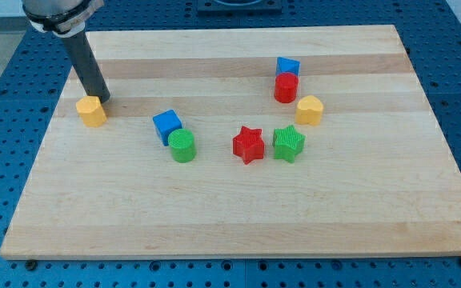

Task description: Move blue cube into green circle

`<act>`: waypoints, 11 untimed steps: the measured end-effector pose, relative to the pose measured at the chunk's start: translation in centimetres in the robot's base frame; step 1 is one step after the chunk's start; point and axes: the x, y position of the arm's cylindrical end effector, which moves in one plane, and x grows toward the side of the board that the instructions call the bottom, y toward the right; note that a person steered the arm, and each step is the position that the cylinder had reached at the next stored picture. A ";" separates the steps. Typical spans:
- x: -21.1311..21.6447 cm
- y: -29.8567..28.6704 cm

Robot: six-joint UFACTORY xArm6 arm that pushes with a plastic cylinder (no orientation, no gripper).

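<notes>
Across nearly the whole view, pale wooden desk (238, 216) on a blue perforated base, carrying eight small coloured blocks. Reaching down from the view's top left, straight dark rod (86, 64), leaning so that its lower end sits further right than its top. Left of centre, blue cube (166, 125), with the ribbed green cylinder (182, 146) just below and to its right, the two so close as to look touching, though contact hard to confirm. Further right, red star (248, 144) beside green star (289, 143); above them a yellow heart-like block (310, 110), a red cylinder (286, 87) and a second blue block (288, 66) of unclear shape. Far left, yellow block (91, 111), with my tip (102, 99) right at its upper right edge, well apart from the blue cube. End effector a plain rod: no jaws to open or close, nothing held. Judged step: approach not yet made, cube already almost home. Next move: swing clear of the yellow block, come in at the cube's upper left, then a short nudge down and right, gentle enough not to drive the cylinder away.
</notes>
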 end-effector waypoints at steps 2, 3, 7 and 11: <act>0.0 1.2; 0.0 3.2; 2.8 12.1; 6.5 12.2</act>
